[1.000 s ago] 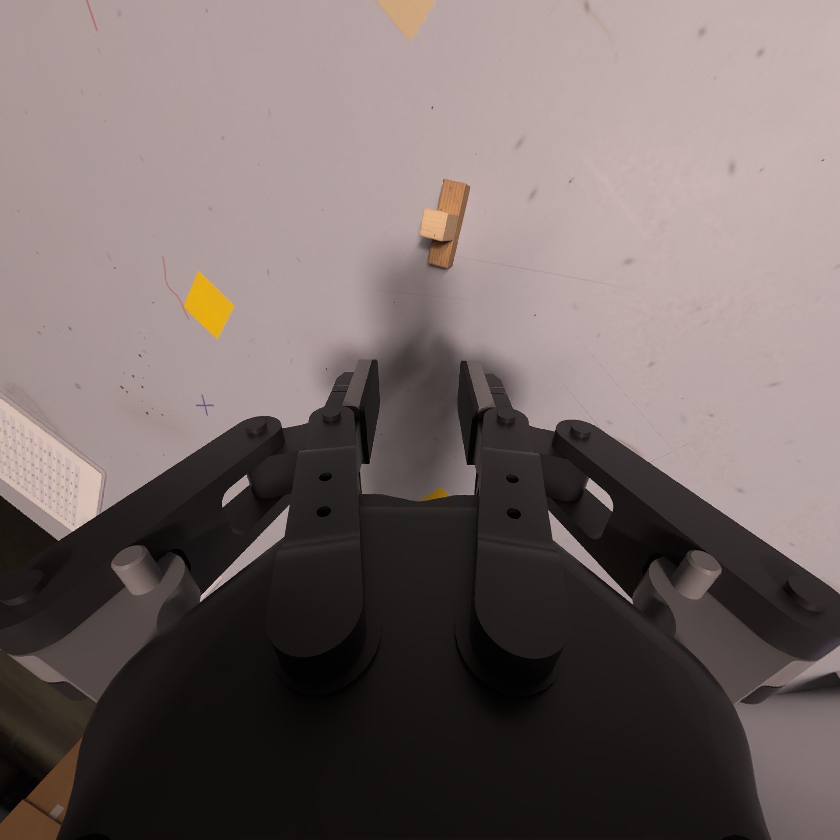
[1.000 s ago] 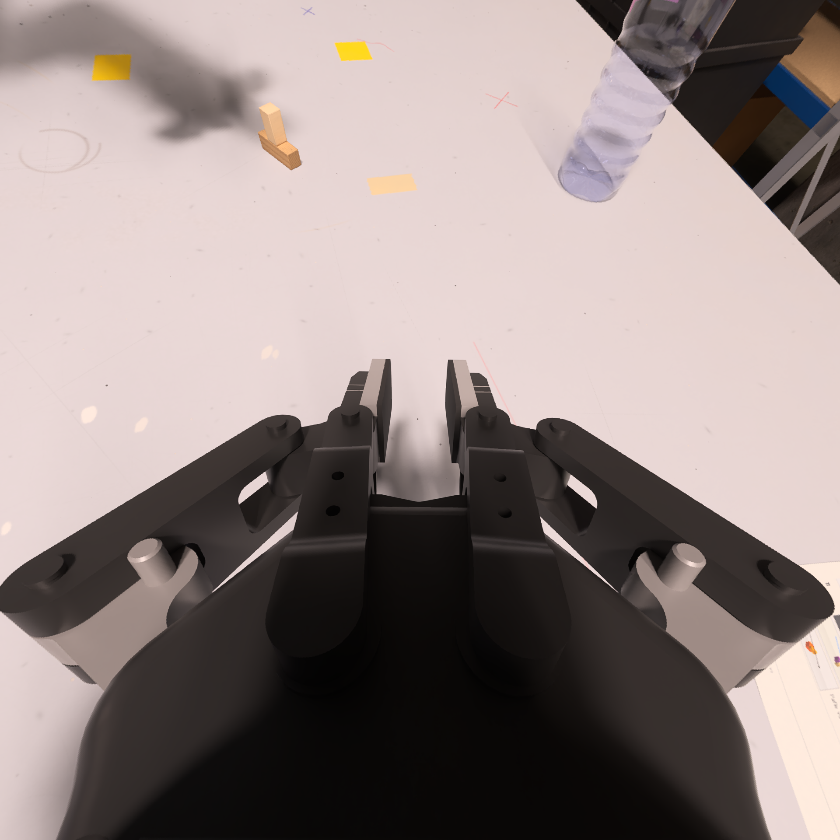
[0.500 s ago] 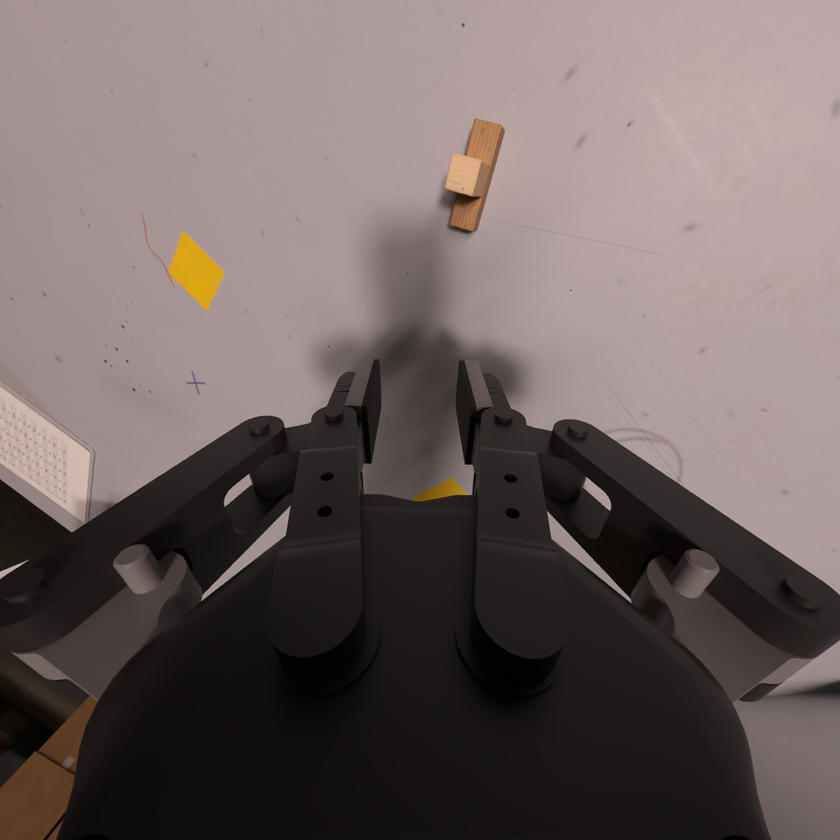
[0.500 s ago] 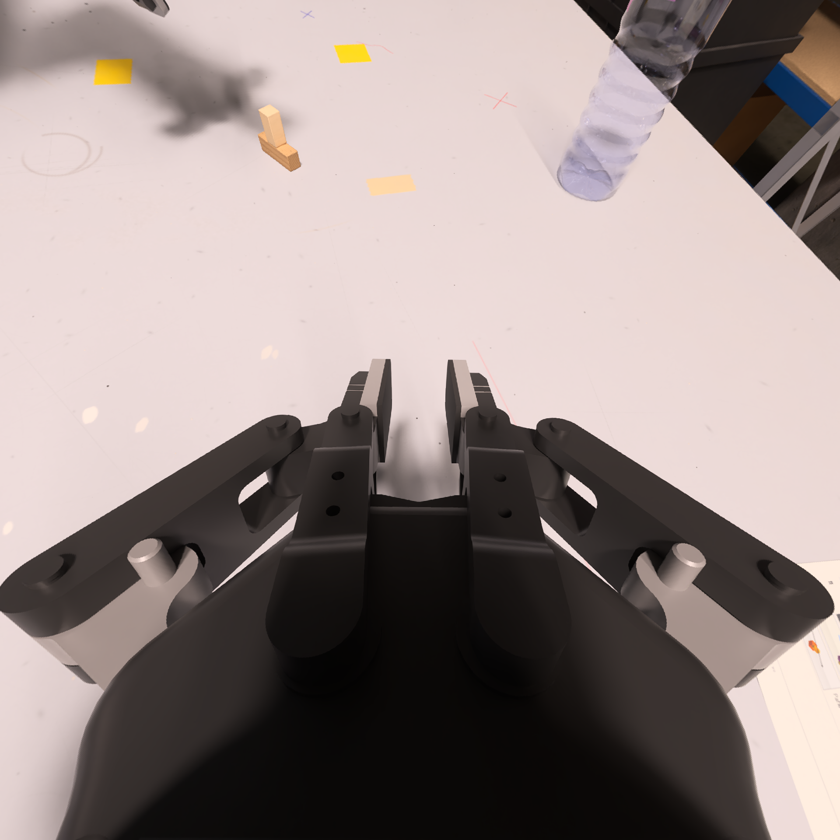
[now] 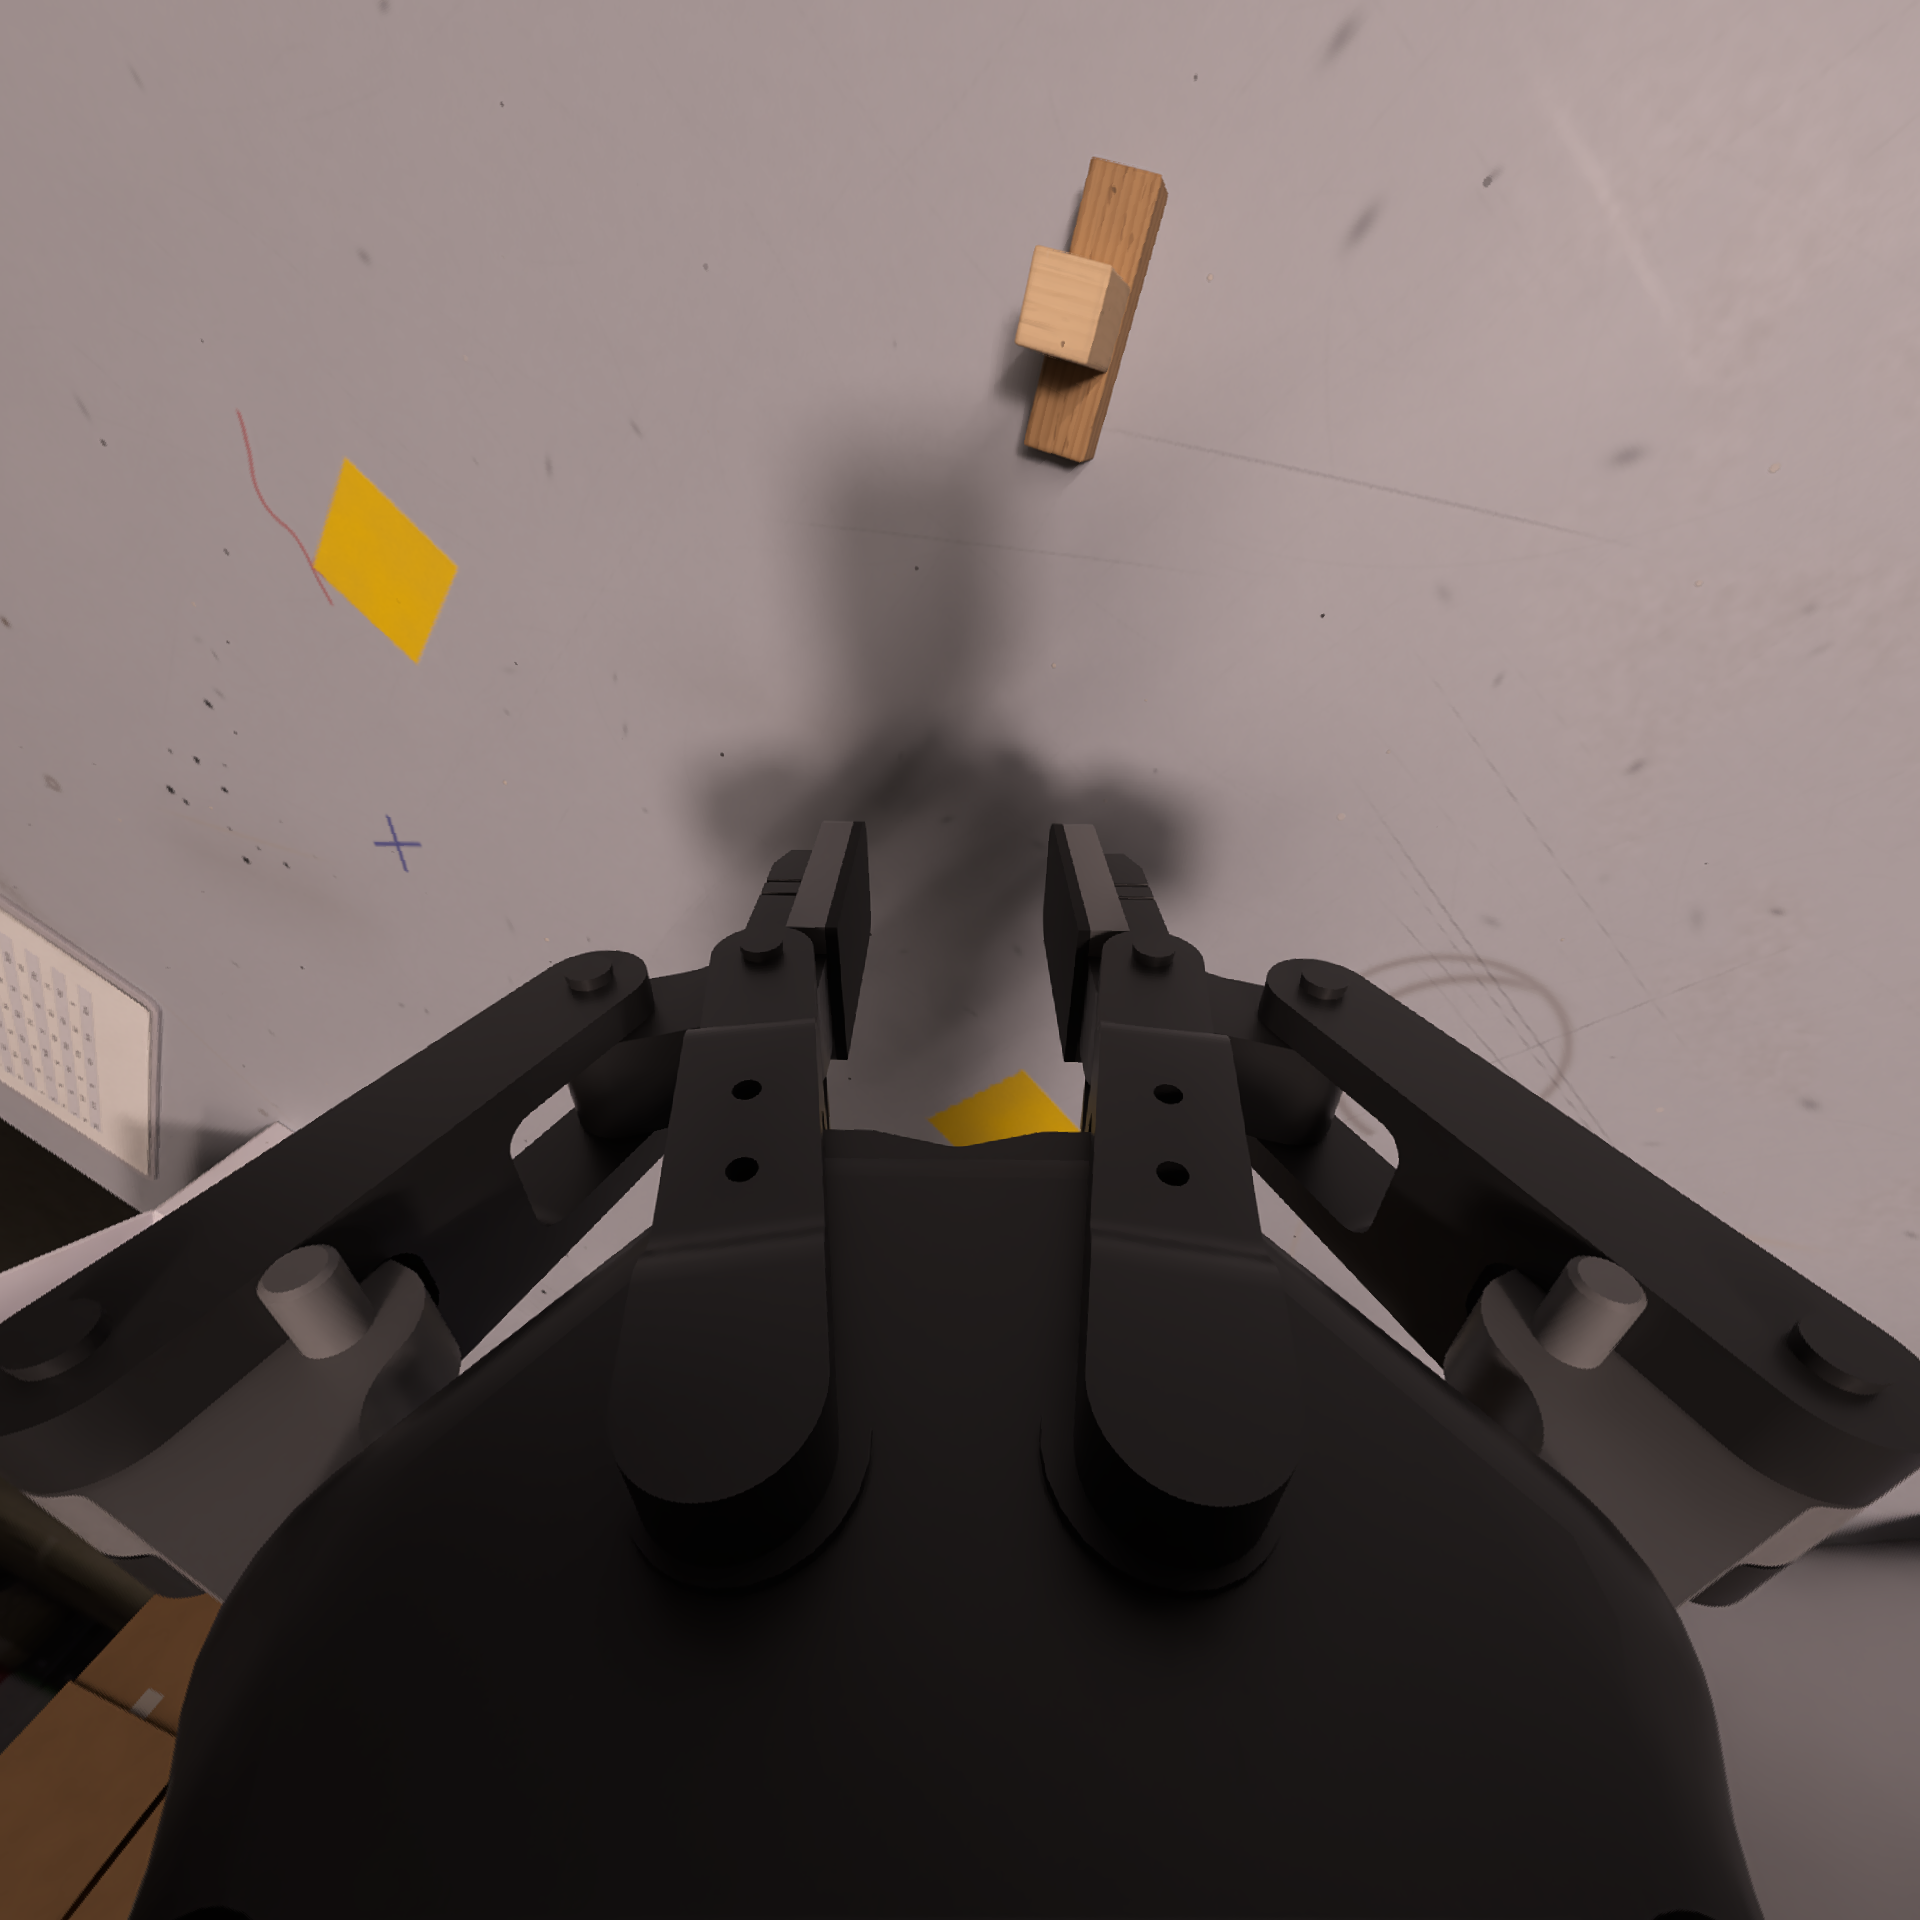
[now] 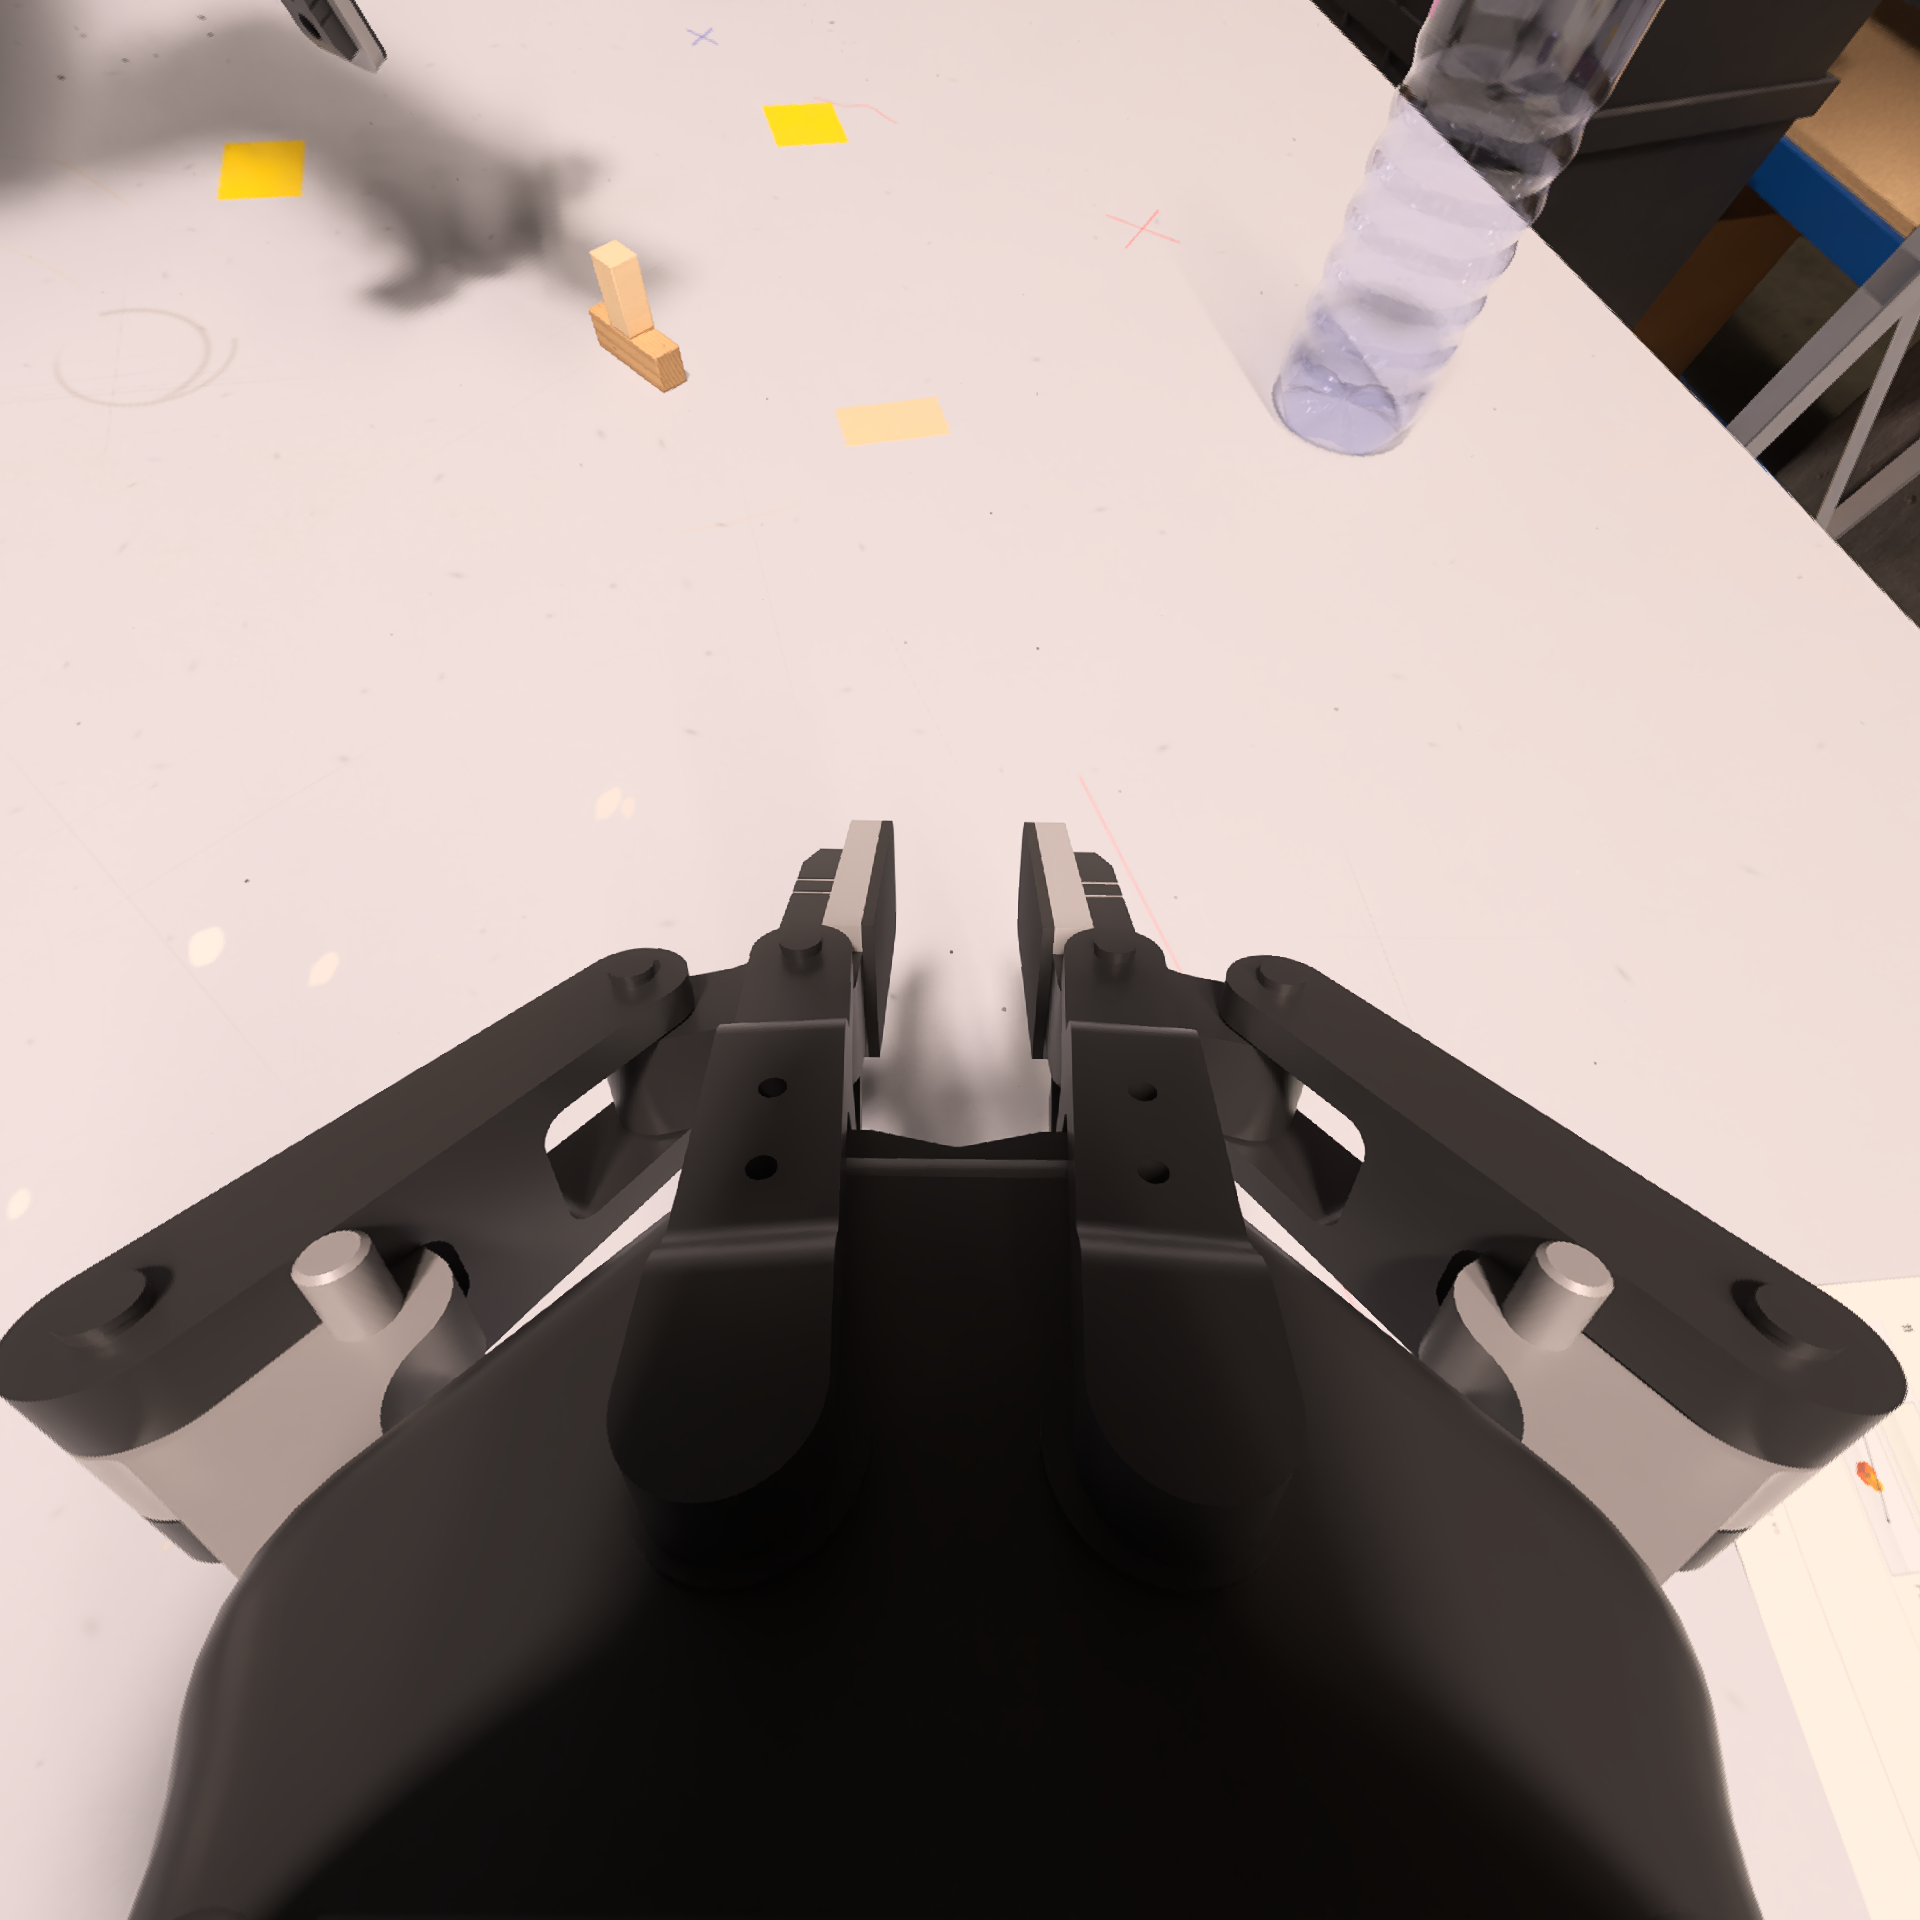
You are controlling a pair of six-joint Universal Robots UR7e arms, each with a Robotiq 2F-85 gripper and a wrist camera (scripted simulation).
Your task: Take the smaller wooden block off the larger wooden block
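A small pale wooden block (image 5: 1068,308) stands upright on a longer, darker wooden block (image 5: 1101,312) that lies flat on the grey table. My left gripper (image 5: 956,883) is open and empty, hovering above the table short of the blocks. In the right wrist view the pale block (image 6: 621,289) stands on the darker block (image 6: 642,353) far off at the upper left. My right gripper (image 6: 956,883) is open and empty, low over the table, far from them. A tip of the left gripper (image 6: 338,26) shows at the top left.
A clear plastic bottle (image 6: 1392,281) stands near the table's right edge. Yellow patches (image 5: 384,561) (image 6: 805,125) (image 6: 262,168) and a pale patch (image 6: 891,421) mark the tabletop. A white card (image 5: 62,1039) lies at the left edge, a paper sheet (image 6: 1849,1558) at the right.
My left gripper has moved down toward the table, and the blocks now look larger and nearer. Its tip has come into the right wrist view. The right gripper has not moved.
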